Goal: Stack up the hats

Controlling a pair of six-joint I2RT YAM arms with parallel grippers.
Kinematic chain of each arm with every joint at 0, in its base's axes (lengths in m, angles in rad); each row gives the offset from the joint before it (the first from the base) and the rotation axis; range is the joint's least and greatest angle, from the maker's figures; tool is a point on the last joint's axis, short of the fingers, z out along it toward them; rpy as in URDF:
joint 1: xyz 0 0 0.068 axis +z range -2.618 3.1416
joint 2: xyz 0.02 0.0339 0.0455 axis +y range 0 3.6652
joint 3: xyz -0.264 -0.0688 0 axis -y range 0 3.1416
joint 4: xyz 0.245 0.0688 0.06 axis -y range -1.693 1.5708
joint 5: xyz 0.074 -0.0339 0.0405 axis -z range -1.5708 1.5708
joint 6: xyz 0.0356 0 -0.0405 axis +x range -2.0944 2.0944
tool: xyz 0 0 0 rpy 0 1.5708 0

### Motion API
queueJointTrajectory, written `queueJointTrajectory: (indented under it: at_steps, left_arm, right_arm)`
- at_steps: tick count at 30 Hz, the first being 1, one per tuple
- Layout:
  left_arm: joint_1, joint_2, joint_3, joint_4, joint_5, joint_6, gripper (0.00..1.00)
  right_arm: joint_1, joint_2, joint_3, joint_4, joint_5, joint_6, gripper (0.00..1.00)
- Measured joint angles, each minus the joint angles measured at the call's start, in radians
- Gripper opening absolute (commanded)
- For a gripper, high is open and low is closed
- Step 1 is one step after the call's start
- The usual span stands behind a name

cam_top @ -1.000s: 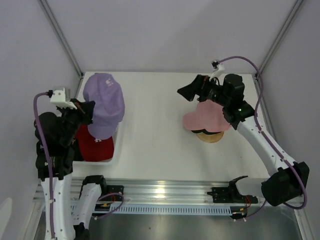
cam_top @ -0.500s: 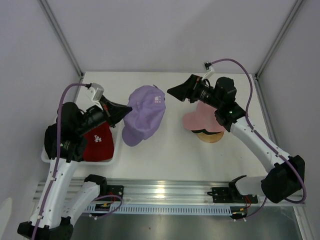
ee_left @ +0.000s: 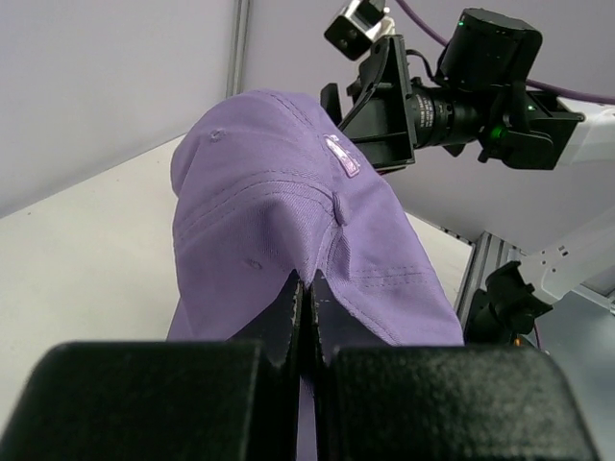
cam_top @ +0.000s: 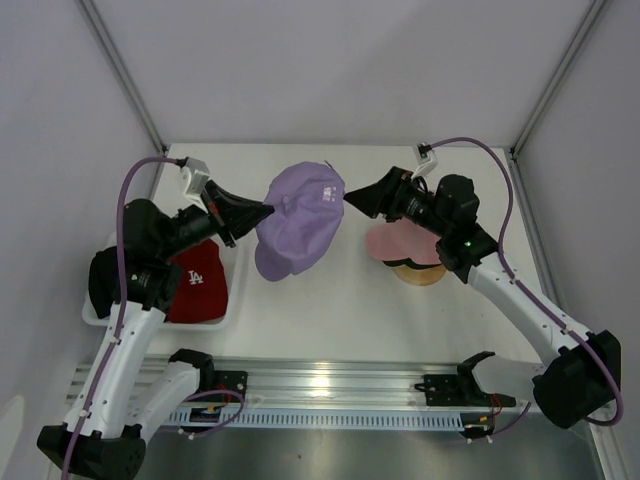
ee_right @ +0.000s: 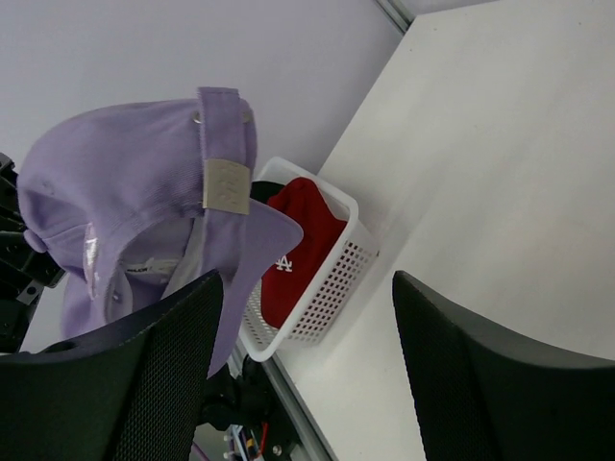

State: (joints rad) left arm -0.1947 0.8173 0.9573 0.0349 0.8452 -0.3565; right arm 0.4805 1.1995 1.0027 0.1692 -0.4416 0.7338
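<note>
Soft lavender cap [cam_top: 300, 215] pinched in left claw [cam_top: 266, 210], right claw [cam_top: 351, 197] spread wide

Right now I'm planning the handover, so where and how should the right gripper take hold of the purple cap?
The back strap of the purple cap, approached from the robot's right. The left gripper pinches the crown's opposite side, so the strap faces the open right gripper, a thin band its fingers could likely close on.

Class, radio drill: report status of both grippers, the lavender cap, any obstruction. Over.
Left gripper shut on lavender cap, held off the table. Right gripper open, beside it, between it and pink cap on stand.
</note>
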Motion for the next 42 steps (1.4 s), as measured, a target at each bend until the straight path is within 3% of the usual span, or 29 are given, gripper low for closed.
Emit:
queueJointTrajectory:
  at_steps: [18, 21, 25, 26, 28, 29, 30, 34, 37, 42]
  left_arm:
    - [-0.01, 0.007, 0.0, 0.001, -0.003, -0.002, 0.01]
    - [-0.011, 0.007, 0.0, 0.001, -0.003, -0.002, 0.01]
    - [-0.011, 0.008, 0.0, 0.0, -0.003, -0.002, 0.01]
    - [-0.011, 0.008, 0.0, 0.0, -0.003, -0.002, 0.01]
    - [-0.011, 0.012, 0.0, 0.0, -0.004, -0.001, 0.01]
    - [-0.011, 0.015, 0.0, 0.0, -0.004, 0.0, 0.01]
    - [-0.011, 0.02, 0.0, -0.001, -0.004, 0.0, 0.01]
    - [-0.011, 0.035, 0.0, -0.007, -0.008, 0.002, 0.01]
    - [-0.011, 0.041, -0.001, -0.008, -0.01, 0.003, 0.01]
    - [-0.011, 0.056, -0.001, -0.006, -0.011, 0.001, 0.01]
  right_arm:
    - [0.029, -0.023, -0.008, 0.042, 0.034, 0.018, 0.64]
    - [0.051, 0.018, -0.003, 0.039, 0.036, 0.013, 0.53]
    - [0.063, 0.047, 0.002, 0.029, 0.044, 0.002, 0.26]
    - [0.063, 0.048, 0.002, 0.027, 0.05, -0.001, 0.24]
    - [0.063, 0.047, 0.005, 0.03, 0.061, -0.002, 0.24]
    - [0.063, 0.047, 0.006, 0.031, 0.065, -0.001, 0.28]
    - [0.063, 0.046, 0.008, 0.032, 0.069, -0.001, 0.42]
    - [0.063, 0.04, 0.01, 0.039, 0.07, 0.001, 0.55]
    - [0.064, 0.038, 0.01, 0.05, 0.063, 0.008, 0.55]
    - [0.072, 0.042, 0.01, 0.061, 0.059, 0.014, 0.42]
